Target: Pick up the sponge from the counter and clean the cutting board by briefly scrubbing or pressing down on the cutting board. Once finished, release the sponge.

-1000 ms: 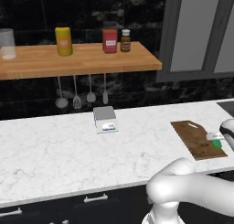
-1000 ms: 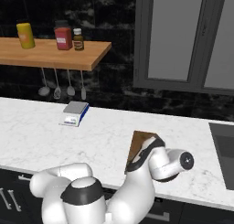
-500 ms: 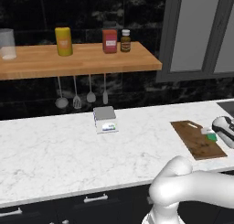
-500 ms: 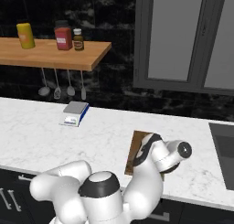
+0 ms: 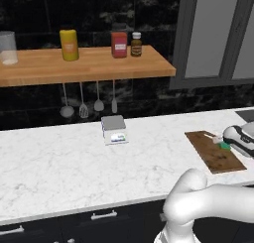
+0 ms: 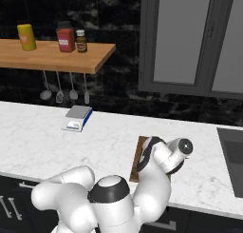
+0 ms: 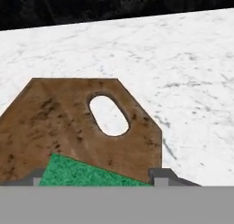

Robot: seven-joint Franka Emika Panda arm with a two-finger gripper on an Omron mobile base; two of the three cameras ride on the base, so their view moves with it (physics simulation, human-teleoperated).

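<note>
**Green sponge between the fingers, over the cutting board**

Green top of the sponge (image 7: 93, 173) sits at 6 o'clock in the hand view, a speckled, felt-like surface cut into a wedge by the frame edge. Its lower layer can't be made out. It is held above the cutting board (image 7: 68, 122), over the end near the handle hole.

Gripper (image 7: 96, 178): one grey fingertip (image 7: 161, 176) at the sponge's 3 o'clock edge, the other at its 9 o'clock edge. Jaws are part-closed with the sponge filling the gap, so it reads as gripped, fingers touching both sides.

Cutting board: dark brown wood, mottled grain, clipped corners, oval handle hole with white marble showing through. It lies flat on the counter (image 5: 59, 162).

Left base view: cutting board (image 5: 214, 151) at 3 o'clock on the counter, the hand's white body over its right edge, and a small green patch of sponge (image 5: 225, 146) just beside the hand. Right base view: the arm covers most of the board (image 6: 140, 153); only its left edge shows.

Elsewhere: grey-white scale (image 5: 114, 129) well apart at 9 o'clock from the board; wooden shelf (image 5: 84, 64) above with jars; utensils (image 5: 89, 105) hanging under it.
</note>
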